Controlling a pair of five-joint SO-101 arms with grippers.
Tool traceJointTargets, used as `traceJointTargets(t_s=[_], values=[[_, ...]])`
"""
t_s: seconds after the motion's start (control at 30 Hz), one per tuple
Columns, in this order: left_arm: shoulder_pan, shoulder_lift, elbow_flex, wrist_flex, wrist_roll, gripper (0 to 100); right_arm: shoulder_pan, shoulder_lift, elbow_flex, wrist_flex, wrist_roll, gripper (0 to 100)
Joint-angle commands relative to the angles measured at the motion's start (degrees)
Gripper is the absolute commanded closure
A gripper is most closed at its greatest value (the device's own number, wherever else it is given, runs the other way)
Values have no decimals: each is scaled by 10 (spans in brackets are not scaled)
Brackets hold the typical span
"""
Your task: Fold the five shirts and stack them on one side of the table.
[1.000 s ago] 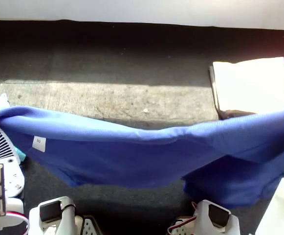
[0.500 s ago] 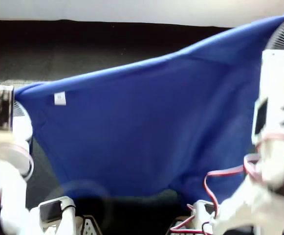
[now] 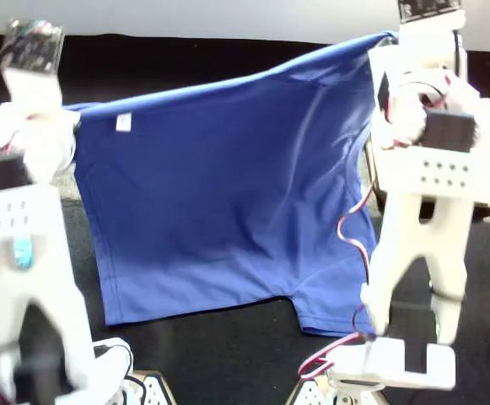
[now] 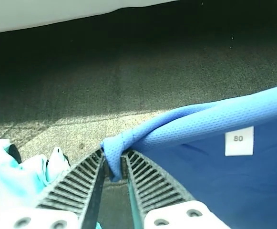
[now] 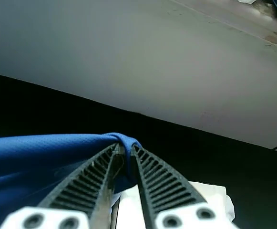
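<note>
A blue shirt hangs spread in the air between the two raised arms, its lower hem near the table. My left gripper is shut on one top corner of the blue shirt, close to a small white tag. My right gripper is shut on the other top corner of the blue shirt. In the high view the left arm stands at the left and the right arm at the right. A folded white shirt lies on the table below the right gripper.
A light teal garment lies bunched on the table beside the left gripper. The table is covered with dark grey cloth, with a pale wall behind it. The arm bases stand at the front edge.
Both arms have come down and brought the blue shirt from a sag across the table to a spread hanging. The right arm now mostly hides the white stack in the high view.
</note>
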Motion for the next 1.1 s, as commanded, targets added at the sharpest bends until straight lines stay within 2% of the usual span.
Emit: traceJointTargets(t_s=[0.0, 0.2, 0.47, 0.63, 0.8, 1.07], values=[[9, 117, -142, -10, -4, 991, -5, 39, -42, -39, -1, 991], [9, 298, -349, 76, -4, 991, -22, 158, -176, -43, -1, 991], [8, 477, -517, 134, -4, 991, -32, 298, -222, -42, -3, 991], [18, 561, -547, 138, -4, 991, -39, 365, -219, -36, -4, 991], [29, 630, -548, 158, -4, 991, -51, 432, -223, 31, -4, 991], [32, 691, -548, 168, -4, 991, -51, 490, -225, 69, -4, 991]])
